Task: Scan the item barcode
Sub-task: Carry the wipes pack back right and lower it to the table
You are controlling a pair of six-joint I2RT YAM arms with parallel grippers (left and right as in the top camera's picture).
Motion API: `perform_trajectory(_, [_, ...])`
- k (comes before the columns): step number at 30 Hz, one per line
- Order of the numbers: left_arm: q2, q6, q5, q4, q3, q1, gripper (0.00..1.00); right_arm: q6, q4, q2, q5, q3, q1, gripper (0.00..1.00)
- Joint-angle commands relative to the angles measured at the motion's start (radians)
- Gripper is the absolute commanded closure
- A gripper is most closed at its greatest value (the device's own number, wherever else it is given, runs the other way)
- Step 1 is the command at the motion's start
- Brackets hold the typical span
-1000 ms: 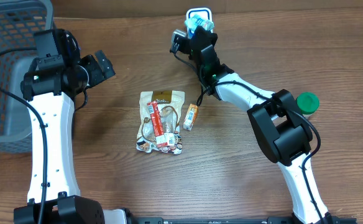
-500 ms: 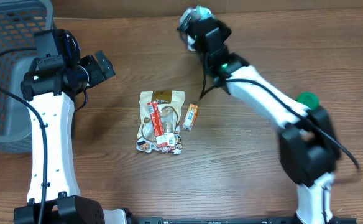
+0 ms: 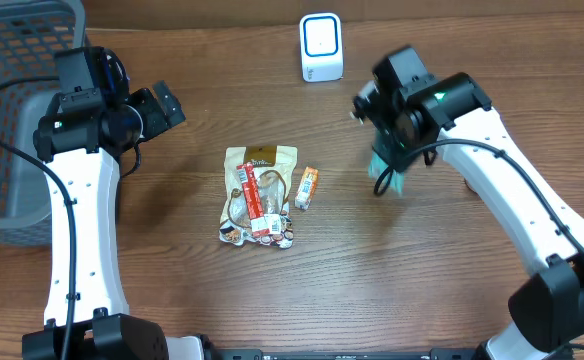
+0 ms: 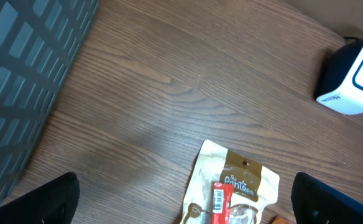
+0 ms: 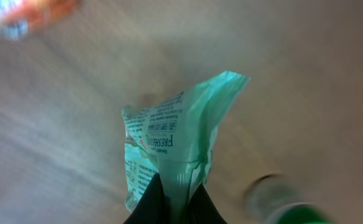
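Wood-grain table (image 3: 372,300), grey mesh basket (image 3: 12,120) at far left edge. White scanner with blue ring (image 3: 321,47) upright at back centre, also seen in left wrist view, top right. Brown snack pouch (image 3: 259,195) flat at mid table, small orange packet (image 3: 307,187) just beside its right edge. Right claw (image 3: 390,150) closed, pinching the pale green packet (image 3: 386,172) by one end. Right wrist view: packet (image 5: 169,149) crumpled between the dark fingers (image 5: 147,202), printed text visible, no barcode readable, background blurred. Packet sits right of the orange packet, well apart from the scanner, in front of it and to the right; overhead is blurred there. Left claw (image 3: 160,106) wide open, holding nothing, near the basket, back-left of the pouch; its fingertips (image 4: 38,199) show at bottom corners of left wrist view.
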Motion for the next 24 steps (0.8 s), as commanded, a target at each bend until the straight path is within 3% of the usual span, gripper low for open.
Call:
perform_trajectory(1, [-0.023, 0.015, -0.003, 0.002, 0.012, 0.004, 0.0, 0.019, 0.028, 0.0, -0.135, -0.117, -0.05, 0.96])
perform_trajectory(7, [-0.023, 0.015, -0.003, 0.002, 0.012, 0.004, 0.0, 0.019, 0.235, 0.0, -0.05, -0.327, -0.111, 0.96])
perform_trajectory(9, [-0.023, 0.015, -0.003, 0.002, 0.012, 0.004, 0.0, 0.02, 0.299, 0.0, -0.025, -0.356, -0.121, 0.53])
perform_trajectory(14, [-0.023, 0.015, -0.003, 0.002, 0.012, 0.004, 0.0, 0.035, 0.361, 0.0, -0.024, -0.359, -0.128, 0.34])
perform_trajectory(16, [-0.023, 0.015, -0.003, 0.002, 0.012, 0.004, 0.0, 0.134, 0.438, 0.0, -0.025, -0.359, -0.128, 0.31])
perform_trajectory(20, [-0.023, 0.014, -0.003, 0.002, 0.012, 0.004, 0.0, 0.398, 0.549, 0.0, -0.097, -0.359, -0.102, 0.36])
perform_trajectory(22, [-0.023, 0.015, -0.003, 0.002, 0.012, 0.004, 0.0, 0.49, 0.54, 0.0, -0.143, -0.359, -0.087, 0.45])
perform_trajectory(24, [-0.023, 0.015, -0.003, 0.002, 0.012, 0.004, 0.0, 0.649, 0.499, 0.0, -0.16, -0.359, -0.066, 0.62])
